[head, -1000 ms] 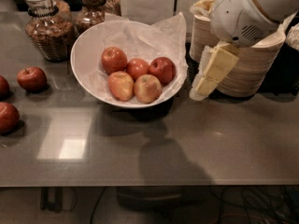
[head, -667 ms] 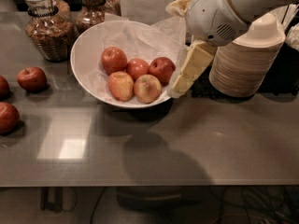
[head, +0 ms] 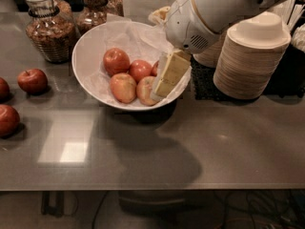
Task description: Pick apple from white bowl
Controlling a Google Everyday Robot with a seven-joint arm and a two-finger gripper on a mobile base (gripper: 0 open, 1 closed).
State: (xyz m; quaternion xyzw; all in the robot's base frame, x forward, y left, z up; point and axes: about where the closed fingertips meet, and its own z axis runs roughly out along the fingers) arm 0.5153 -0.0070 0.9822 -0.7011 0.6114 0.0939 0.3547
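The white bowl [head: 88, 56], lined with crinkled white paper, stands at the back middle of the grey table. Several apples lie in it. The bright red apple [head: 140, 69] is in the middle, with a darker red one [head: 116, 61] to its left and two paler blotched ones [head: 123, 87] in front. My gripper [head: 160, 90], cream-coloured under a white wrist, reaches down over the bowl's right side. Its tip is still above the right blotched apple [head: 144, 90]. It hides most of another red apple [head: 155, 68] at the right.
A tall stack of beige paper bowls [head: 250, 56] stands right of the bowl on a black mat [head: 204, 82]. Two glass jars [head: 47, 30] stand at the back left. Three loose darker apples [head: 32, 80] lie at the left edge. The table's front edge runs below.
My arm has swung left from the stack of paper bowls, and the gripper has come down over the right side of the white bowl. The apples have not moved.
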